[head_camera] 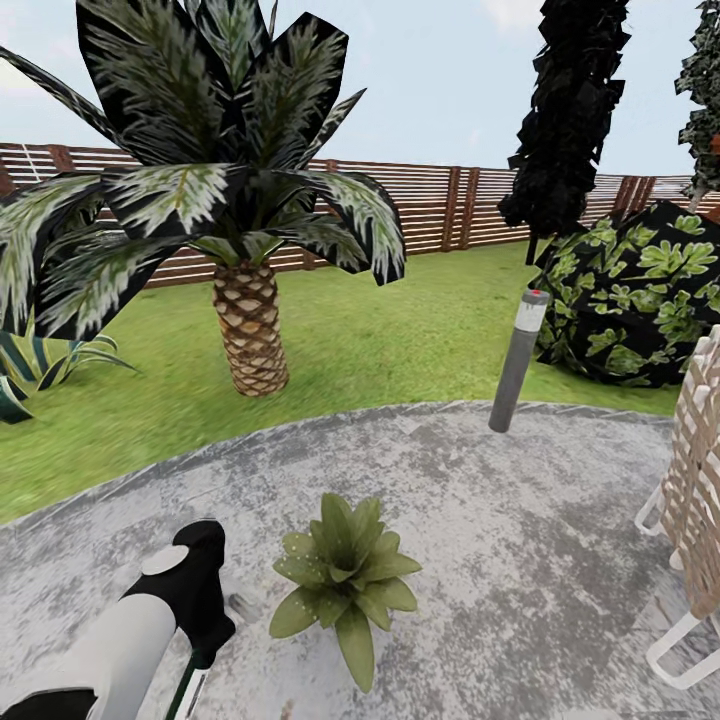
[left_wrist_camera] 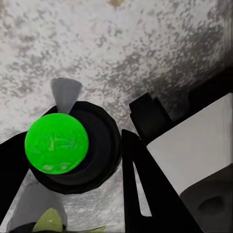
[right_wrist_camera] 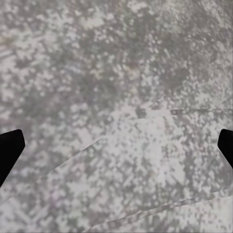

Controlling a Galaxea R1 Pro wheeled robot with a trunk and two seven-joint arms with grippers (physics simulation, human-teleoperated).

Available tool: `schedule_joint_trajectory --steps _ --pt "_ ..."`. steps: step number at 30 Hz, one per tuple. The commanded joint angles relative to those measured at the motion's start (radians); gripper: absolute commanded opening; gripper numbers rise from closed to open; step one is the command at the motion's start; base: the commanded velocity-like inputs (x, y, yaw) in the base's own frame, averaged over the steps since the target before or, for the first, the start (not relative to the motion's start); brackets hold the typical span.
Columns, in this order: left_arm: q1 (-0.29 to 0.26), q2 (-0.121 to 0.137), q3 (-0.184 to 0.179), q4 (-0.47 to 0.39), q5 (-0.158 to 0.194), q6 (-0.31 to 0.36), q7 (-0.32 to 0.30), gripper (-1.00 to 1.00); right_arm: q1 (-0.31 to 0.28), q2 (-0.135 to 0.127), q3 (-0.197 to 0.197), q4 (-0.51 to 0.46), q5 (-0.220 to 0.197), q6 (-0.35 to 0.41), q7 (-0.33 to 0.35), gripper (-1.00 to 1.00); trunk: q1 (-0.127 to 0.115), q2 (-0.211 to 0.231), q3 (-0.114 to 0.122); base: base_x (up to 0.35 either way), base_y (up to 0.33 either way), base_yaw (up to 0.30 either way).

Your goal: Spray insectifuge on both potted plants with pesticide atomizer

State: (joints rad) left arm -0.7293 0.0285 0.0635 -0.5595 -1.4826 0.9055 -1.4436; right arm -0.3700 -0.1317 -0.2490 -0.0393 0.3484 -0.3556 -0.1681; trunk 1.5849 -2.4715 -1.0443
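While the left hand (left_wrist_camera: 73, 160) is clamped on the pesticide atomizer (left_wrist_camera: 57, 143), its dark fingers (left_wrist_camera: 145, 194) pressing either side of the bottle, the right hand (right_wrist_camera: 116, 150) hangs spread wide over bare stone with nothing between its tips. In the head view the left arm (head_camera: 120, 640) reaches in low beside one potted plant (head_camera: 345, 580), a green rosette standing on the grey speckled patio (head_camera: 520, 560); the atomizer hangs just beside it, nozzle end downward. A leaf tip of that plant enters the left wrist view. Pale specks of insectifuge can be made out on some of the leaves, mainly on the left side. Judged status: pickup complete; spraying of this plant apparently under way; a second plant remains to be found and covered. The palm (head_camera: 250, 320), bollard lamp (head_camera: 518, 360) and fence (head_camera: 440, 205) stand beyond.
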Motion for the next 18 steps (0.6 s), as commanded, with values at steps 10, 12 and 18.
schedule_joint_trajectory --steps 10,12,18 --pt "0.091 -0.003 0.013 -0.002 0.075 0.005 0.155 -1.0 -0.001 -0.002 -0.007 0.005 0.013 -0.003 -0.002 1.0 0.0 0.0 -0.001 0.0 0.0 0.003" --pt "0.099 0.0 0.014 -0.002 0.088 0.003 0.176 -1.0 -0.001 -0.001 -0.007 0.002 0.012 -0.003 -0.003 1.0 0.0 0.0 -0.001 0.0 0.0 0.0" --pt "0.103 0.004 0.015 -0.013 0.188 -0.001 0.196 -1.0 -0.001 0.0 -0.009 0.0 0.011 -0.003 -0.004 1.0 0.0 0.0 -0.002 0.0 0.0 0.043"
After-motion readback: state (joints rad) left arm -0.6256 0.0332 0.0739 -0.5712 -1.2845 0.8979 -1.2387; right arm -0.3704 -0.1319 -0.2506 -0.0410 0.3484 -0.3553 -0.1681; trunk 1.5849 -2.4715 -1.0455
